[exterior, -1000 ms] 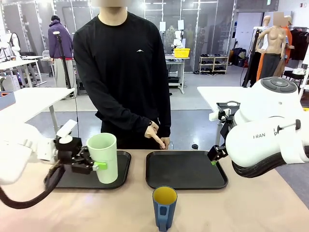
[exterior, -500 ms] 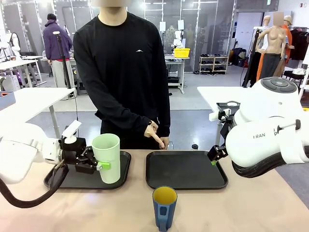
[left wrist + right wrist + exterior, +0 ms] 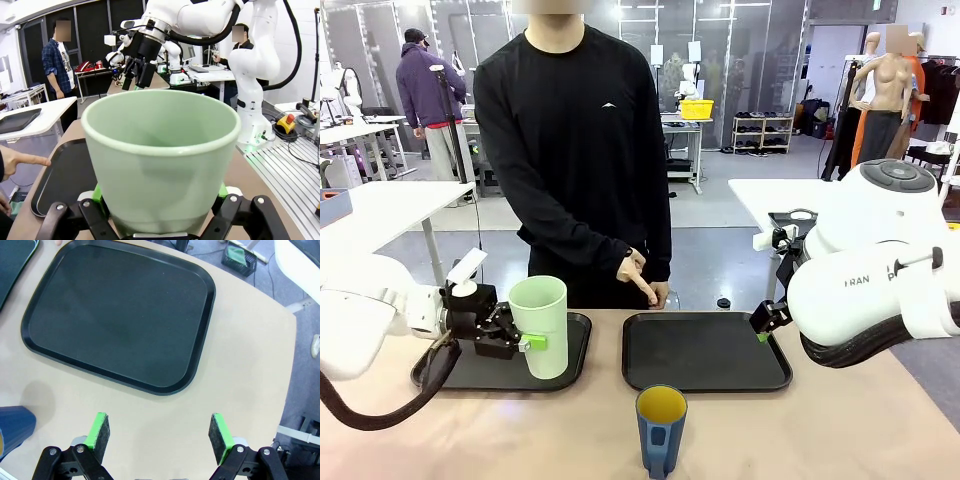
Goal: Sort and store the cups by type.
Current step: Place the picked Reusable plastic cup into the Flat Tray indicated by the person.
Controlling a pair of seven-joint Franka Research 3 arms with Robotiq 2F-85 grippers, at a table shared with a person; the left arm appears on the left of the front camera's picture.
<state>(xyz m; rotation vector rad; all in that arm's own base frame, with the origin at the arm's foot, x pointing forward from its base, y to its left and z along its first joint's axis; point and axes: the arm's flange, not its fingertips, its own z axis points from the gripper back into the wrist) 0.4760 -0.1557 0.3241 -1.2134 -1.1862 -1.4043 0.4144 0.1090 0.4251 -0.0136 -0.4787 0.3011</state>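
Cups number two (trays (image 3: 470, 372) (image 3: 705, 350) too): mint tumbler (image 3: 540, 325) gripped by left tool (image 3: 528, 335), blue mug (image 3: 661, 430) standing free, right tool (image 3: 159, 432) spread.

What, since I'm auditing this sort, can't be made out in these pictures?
- Front view: whether the tumbler touches the left tray; its base overlaps the rim.
- Left wrist view: left fingers, tips mostly hidden behind the tumbler.
- Right wrist view: most of the mug, cut off by the left edge.
- Front view: right fingers, mostly hidden behind their arm.
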